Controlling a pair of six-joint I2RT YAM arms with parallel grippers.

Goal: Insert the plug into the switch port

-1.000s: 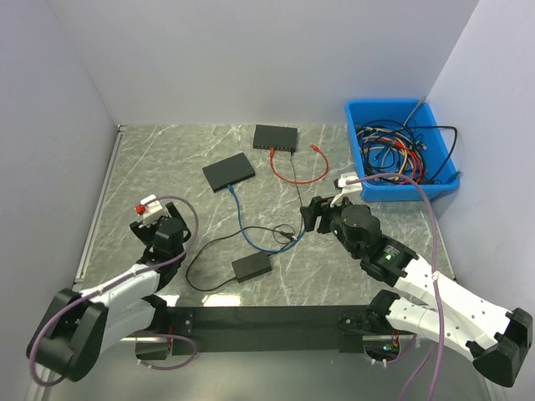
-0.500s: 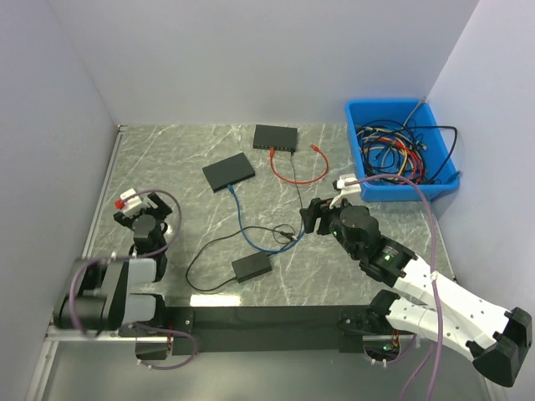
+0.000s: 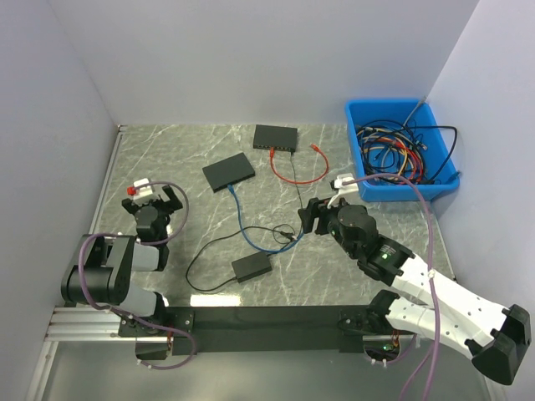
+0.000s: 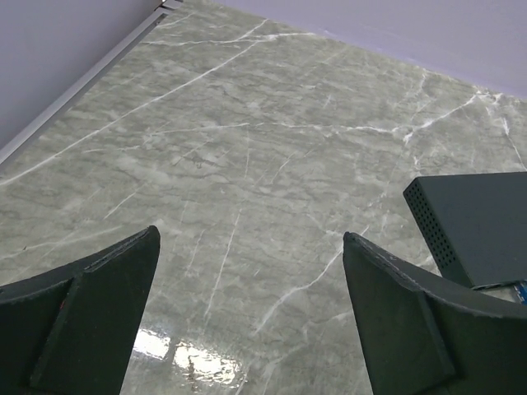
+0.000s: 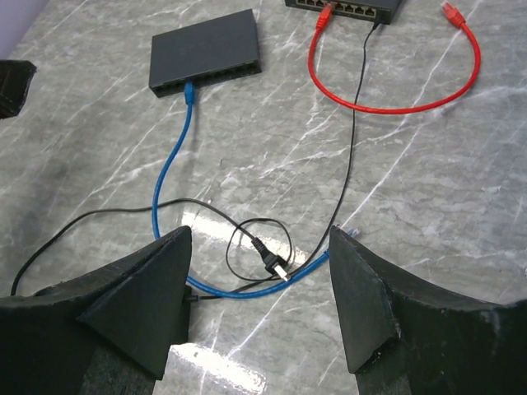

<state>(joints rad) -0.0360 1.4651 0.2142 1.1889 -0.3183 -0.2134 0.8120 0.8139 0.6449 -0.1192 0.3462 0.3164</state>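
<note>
The plug (image 5: 352,234), the blue cable's (image 5: 169,181) loose end, lies flat mid-table. Its long axis runs on a diagonal and its tip points away and rightward. My right gripper (image 5: 259,234) hovers over it, fingers well apart and holding nothing. Black loops (image 5: 247,239) tangle just beside the plug. Beyond is bare table (image 4: 247,123) up to the near switch (image 5: 206,51), where the blue cable's other end sits, and the far switch (image 3: 275,136), fronted by a red cable (image 5: 387,103). The bin (image 3: 359,113) sits against the right wall. My left gripper (image 4: 251,237) is spread wide and empty near the table's left edge.
</note>
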